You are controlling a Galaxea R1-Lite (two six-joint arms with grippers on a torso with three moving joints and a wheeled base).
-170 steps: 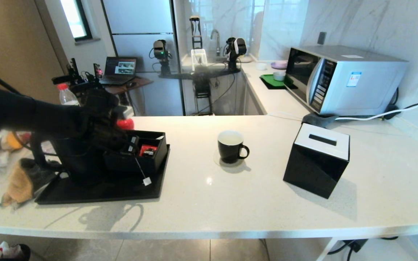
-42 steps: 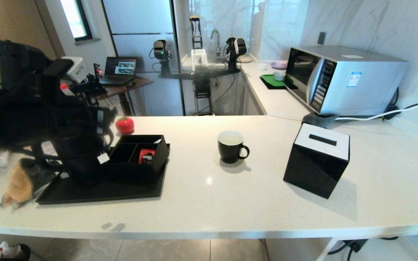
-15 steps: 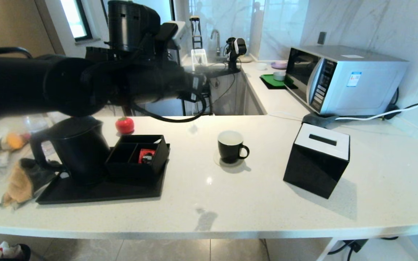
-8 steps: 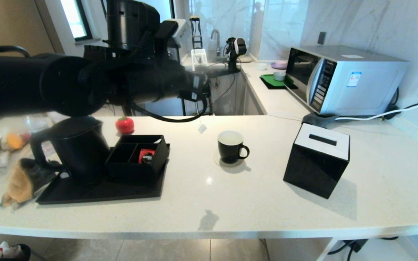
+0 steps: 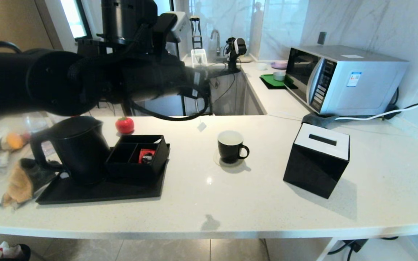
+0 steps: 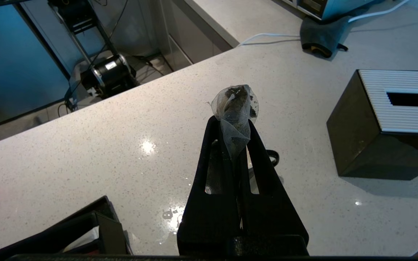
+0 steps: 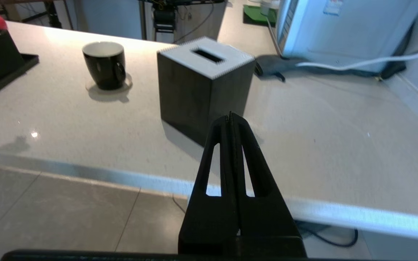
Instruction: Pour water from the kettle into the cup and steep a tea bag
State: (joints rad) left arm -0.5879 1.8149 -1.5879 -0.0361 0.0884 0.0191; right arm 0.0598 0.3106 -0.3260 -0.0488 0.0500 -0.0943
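My left gripper point(image 6: 232, 122) hangs high over the counter, shut on the tea bag point(image 6: 235, 103), whose pale mesh pouch bulges out past the fingertips. Its white tag point(image 5: 202, 126) dangles on the string just left of the cup point(image 5: 230, 146). The cup, a black mug with a white inside, stands on a clear coaster; I cannot make out water in it. In the left wrist view only its handle point(image 6: 273, 156) shows beside the fingers. The black kettle point(image 5: 76, 148) stands upright on the black tray point(image 5: 100, 190). My right gripper point(image 7: 230, 116) is shut and empty, raised near the counter's front edge.
A black organizer box point(image 5: 138, 154) with a red packet point(image 5: 145, 156) sits on the tray beside the kettle. A black tissue box point(image 5: 318, 159) stands right of the cup, with a microwave point(image 5: 343, 78) behind it. A small red round thing point(image 5: 125, 125) lies behind the tray.
The left arm has risen high over the counter, moving right with the tea bag. The tea bag's tag now hardly moves.
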